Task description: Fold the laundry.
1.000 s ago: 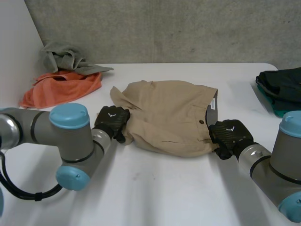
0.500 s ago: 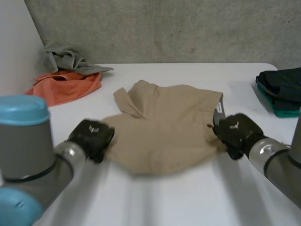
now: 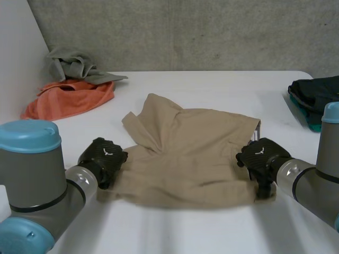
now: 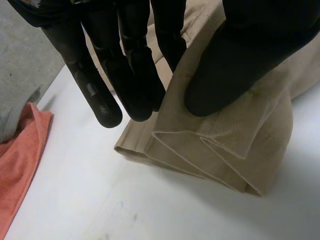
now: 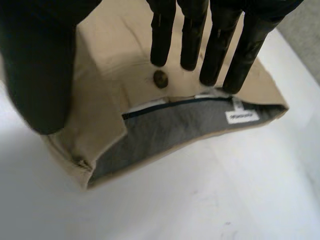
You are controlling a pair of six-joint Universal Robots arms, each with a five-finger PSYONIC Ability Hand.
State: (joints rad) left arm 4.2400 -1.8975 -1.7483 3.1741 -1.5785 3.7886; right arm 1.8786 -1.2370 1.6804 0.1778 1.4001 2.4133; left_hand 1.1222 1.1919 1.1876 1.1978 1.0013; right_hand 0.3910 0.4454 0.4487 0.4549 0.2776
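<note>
Khaki shorts [image 3: 190,153] lie spread in the middle of the white table [image 3: 212,227]. My left hand [image 3: 103,156] is at their near left corner. In the left wrist view its thumb [image 4: 235,65] and straight fingers [image 4: 130,75] pinch the folded hem [image 4: 220,150] between them. My right hand [image 3: 259,156] is at the near right corner, by the waistband. In the right wrist view its fingers [image 5: 215,45] are straight and spread from the thumb [image 5: 40,65], hovering over the button [image 5: 160,78] and the grey waistband lining [image 5: 165,132], which lie flat on the table.
An orange cloth [image 3: 69,98] and a crumpled grey cloth [image 3: 74,66] lie at the far left corner. A dark folded pile [image 3: 318,95] over something teal sits at the right edge. A concrete wall runs behind the table.
The left hand has dragged the shorts toward the near edge and spread them wider. The left hand has closed on the hem. The right hand has opened and let go of the waistband.
</note>
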